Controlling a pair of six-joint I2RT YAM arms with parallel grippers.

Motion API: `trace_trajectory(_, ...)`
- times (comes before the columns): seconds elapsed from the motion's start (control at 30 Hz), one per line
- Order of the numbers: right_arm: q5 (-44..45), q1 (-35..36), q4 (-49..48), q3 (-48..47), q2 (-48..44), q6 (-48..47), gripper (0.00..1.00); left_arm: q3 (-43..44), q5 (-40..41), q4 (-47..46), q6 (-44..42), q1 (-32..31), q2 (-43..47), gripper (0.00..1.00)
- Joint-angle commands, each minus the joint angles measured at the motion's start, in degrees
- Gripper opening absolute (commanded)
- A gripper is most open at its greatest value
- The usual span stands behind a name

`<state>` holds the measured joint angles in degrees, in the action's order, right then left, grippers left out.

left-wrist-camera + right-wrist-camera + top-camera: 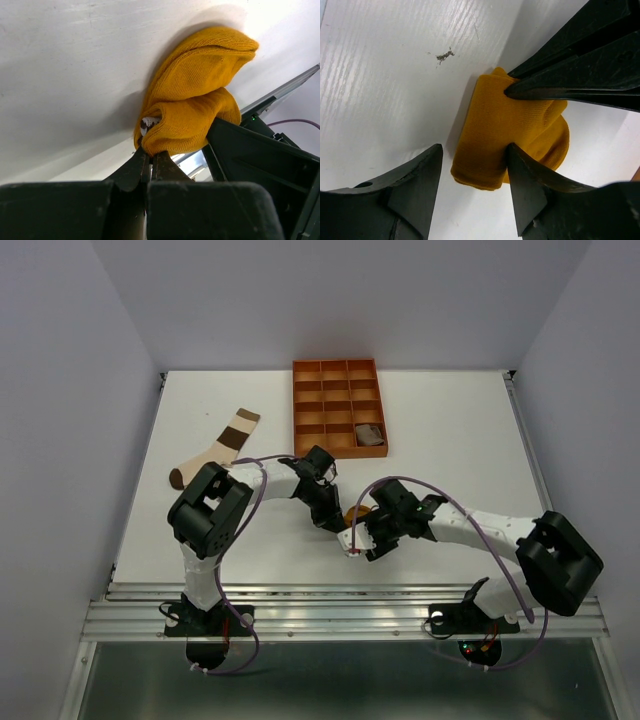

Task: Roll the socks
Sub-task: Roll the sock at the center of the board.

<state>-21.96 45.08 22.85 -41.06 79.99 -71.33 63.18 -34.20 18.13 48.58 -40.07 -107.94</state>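
Mustard sock (195,95): folded bundle on the counter (450,420), between both arms; soft, light, springy, likely to unroll.
Hold: best pinched at the loose outer fold.
Left fingers (132,172): clamped on its lower fold.
Right fingers (417,185): wide, straddling it.

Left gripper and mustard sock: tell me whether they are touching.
Touching. The left wrist view shows the left gripper shut, pinching a fold at the mustard sock's near edge.

Colours: mustard sock (195,95) plain orange-yellow knit; blocked sock (222,446) brown, cream, white bands, brown toe; tray (296,408) orange throughout, 1 taupe-grey bundle (370,435) inside; table (450,440) white, 1 small grey scuff (442,56); cables (488,545) purple
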Motion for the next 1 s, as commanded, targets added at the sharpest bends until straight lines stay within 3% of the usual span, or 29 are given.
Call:
trace_trajectory(0.0,-0.90,0.45,-2.98,1.51,2.10,0.14,0.58,-2.36,-0.69,1.91,-1.38,-0.35,-1.05,0.00)
trace_trajectory(0.27,-1.34,-0.17,-4.57,1.16,5.53,-0.12,0.52,-2.97,-3.07,-0.02,-2.26,0.35,-0.52,0.00)
trace_trajectory(0.53,-1.95,-1.22,-3.08,-0.33,8.34,1.80,0.15,-3.15,-2.90,-0.73,-1.91,0.87,1.50,0.00)
trace_trajectory(0.67,-4.50,-1.74,0.52,-2.88,8.87,4.62,0.06,-2.45,0.52,0.32,-2.26,1.40,4.84,0.22)
trace_trajectory(0.77,-5.81,-2.97,2.45,-4.20,9.48,7.52,0.01,-1.92,3.86,0.94,-2.70,1.67,7.21,0.28)
trace_trajectory(0.97,-10.82,-6.66,9.83,-10.52,12.90,10.77,0.01,-2.62,10.98,1.29,-3.58,1.67,12.91,0.39)
